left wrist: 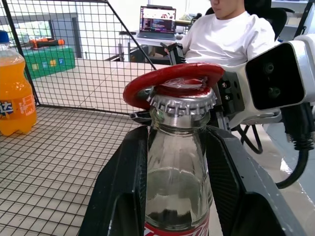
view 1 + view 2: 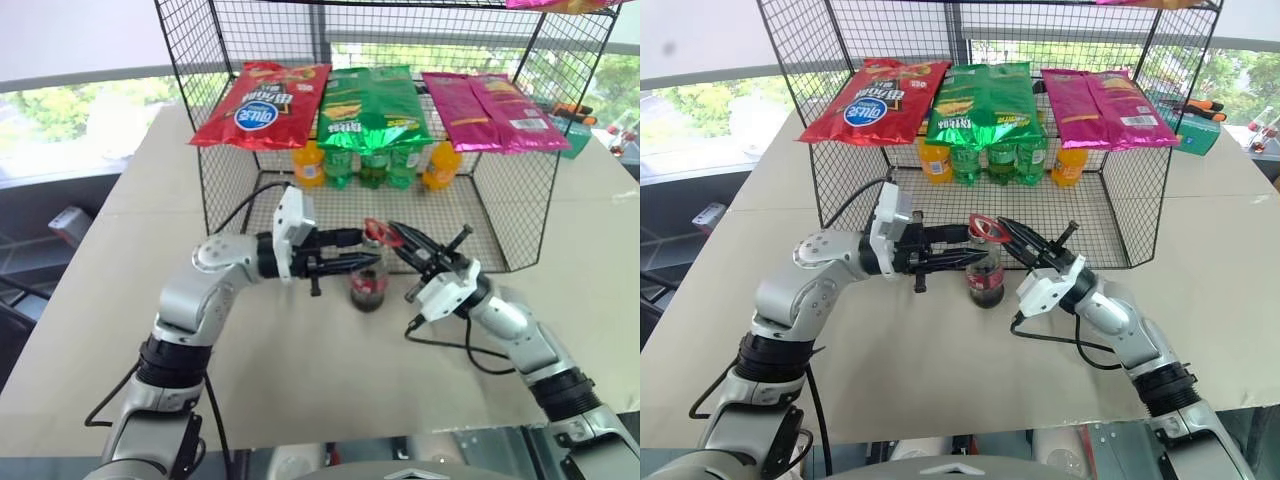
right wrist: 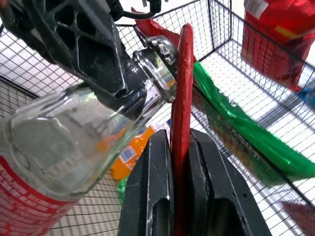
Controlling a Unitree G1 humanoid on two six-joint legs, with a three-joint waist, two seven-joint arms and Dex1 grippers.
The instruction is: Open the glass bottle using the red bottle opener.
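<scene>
The glass bottle stands upright on the table in front of the wire rack, clear with dark liquid low down and a red label. My left gripper reaches in level from the left and is shut on the bottle's neck, one black finger on each side. The crimped metal cap sits on the bottle's mouth. The red bottle opener is clamped by its handle in my right gripper, which comes in from the right. Its ring head lies over the cap.
Right behind the bottle stands a black wire rack. Orange and green drink bottles line its lower shelf; red, green and pink snack bags lie on top. A person in a white shirt sits beyond the table.
</scene>
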